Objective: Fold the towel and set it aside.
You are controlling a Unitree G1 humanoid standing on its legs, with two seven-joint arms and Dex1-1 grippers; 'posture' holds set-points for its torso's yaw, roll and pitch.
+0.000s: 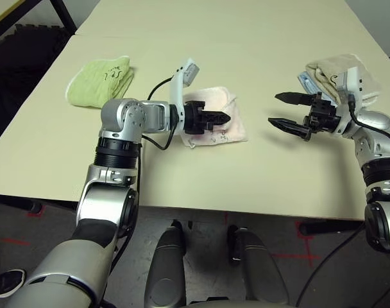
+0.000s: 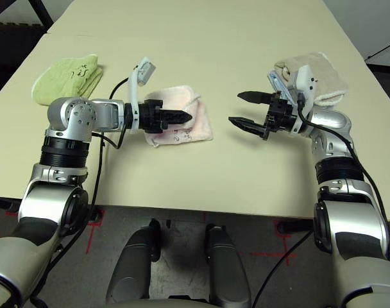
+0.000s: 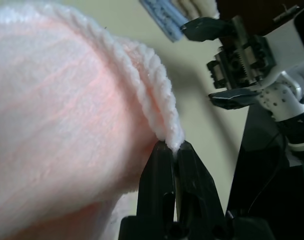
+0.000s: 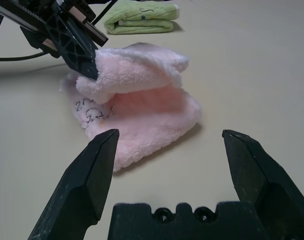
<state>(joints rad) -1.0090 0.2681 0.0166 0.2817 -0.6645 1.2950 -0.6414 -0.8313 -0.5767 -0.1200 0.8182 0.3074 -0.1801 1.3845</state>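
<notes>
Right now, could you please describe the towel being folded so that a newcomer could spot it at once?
On the cream table, look between the two arms, well back from the front edge. The towel lies there, one edge pinched in the shut left gripper. It is the only pink cloth: the green towel lies off to the left, and the beige and blue towels lie behind the right arm.

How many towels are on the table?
4: the pink towel in the middle, a green towel on the left, and beige and blue towels stacked on the right. More may be hidden.
</notes>
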